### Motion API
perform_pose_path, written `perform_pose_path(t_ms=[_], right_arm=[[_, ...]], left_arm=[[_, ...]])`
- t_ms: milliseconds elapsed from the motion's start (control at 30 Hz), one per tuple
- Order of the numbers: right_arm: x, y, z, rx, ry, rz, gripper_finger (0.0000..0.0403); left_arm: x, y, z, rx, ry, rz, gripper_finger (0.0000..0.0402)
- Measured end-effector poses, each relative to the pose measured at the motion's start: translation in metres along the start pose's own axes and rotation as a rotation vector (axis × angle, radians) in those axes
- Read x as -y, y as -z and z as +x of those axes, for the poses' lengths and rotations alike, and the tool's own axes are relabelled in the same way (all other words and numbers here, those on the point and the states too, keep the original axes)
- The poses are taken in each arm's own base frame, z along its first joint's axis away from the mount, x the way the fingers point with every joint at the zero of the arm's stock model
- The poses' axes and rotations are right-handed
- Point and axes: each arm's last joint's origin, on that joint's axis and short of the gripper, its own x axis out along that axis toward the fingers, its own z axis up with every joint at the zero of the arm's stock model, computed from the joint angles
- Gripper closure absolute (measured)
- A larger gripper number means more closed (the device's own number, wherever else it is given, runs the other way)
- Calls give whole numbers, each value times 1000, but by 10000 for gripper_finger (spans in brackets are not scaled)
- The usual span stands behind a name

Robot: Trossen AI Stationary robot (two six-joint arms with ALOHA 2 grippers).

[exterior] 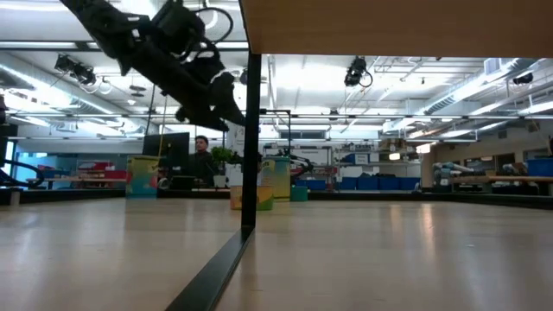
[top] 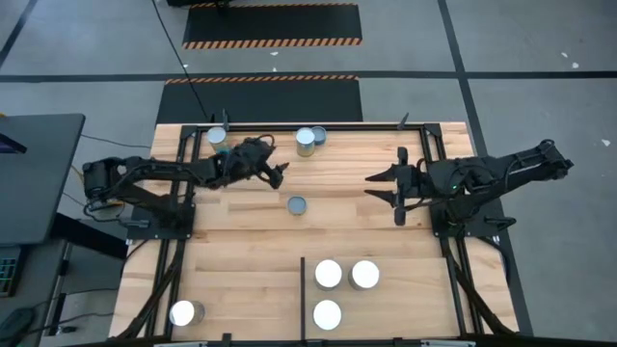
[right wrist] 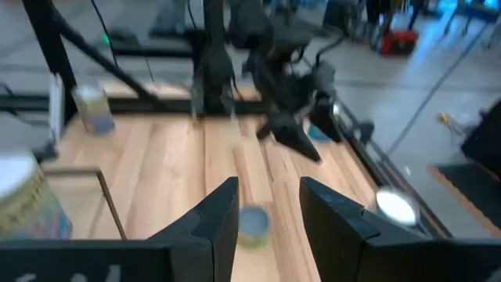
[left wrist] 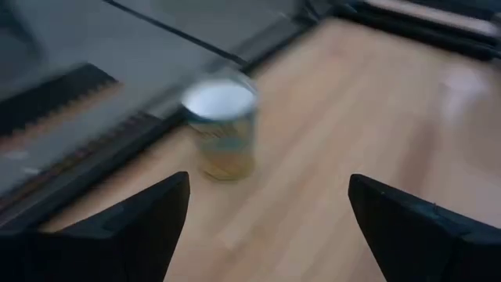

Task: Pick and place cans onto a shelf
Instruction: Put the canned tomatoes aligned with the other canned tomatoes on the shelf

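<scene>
Several cans stand upright on the light-wood shelf board (top: 241,241). Three silver-topped cans (top: 329,274) stand just right of the short black divider bar (top: 304,289). One (top: 183,313) stands at the near left, three (top: 307,140) (top: 217,137) by the far edge, and a dull blue-grey one (top: 297,204) mid-board. My left gripper (top: 277,172) is open and raised, just left of a far-edge can (left wrist: 221,129). My right gripper (top: 378,186) is open and empty, right of the dull can (right wrist: 252,225).
Thin black metal bars (top: 289,123) edge the board. Both arm bases (top: 154,207) (top: 463,217) are mounted at its sides. Black-and-yellow striped mats (top: 270,24) lie on the floor beyond the far edge. Bare wood lies between the two grippers around the dull can.
</scene>
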Motion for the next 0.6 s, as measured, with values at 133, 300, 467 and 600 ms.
perform_pose_path(t_ms=[133, 300, 467, 600], right_arm=[[2, 7, 1, -73, 25, 10, 259], [2, 12, 3, -123, 29, -39, 259], [3, 14, 14, -146, 54, -58, 259], [2, 15, 18, -160, 57, -77, 258]], left_arm=[[12, 10, -6, -50, 168, 44, 45], [43, 20, -22, -40, 165, 128, 45], [43, 23, -31, -46, 7, 106, 45], [20, 17, -40, -32, -323, 45, 45]])
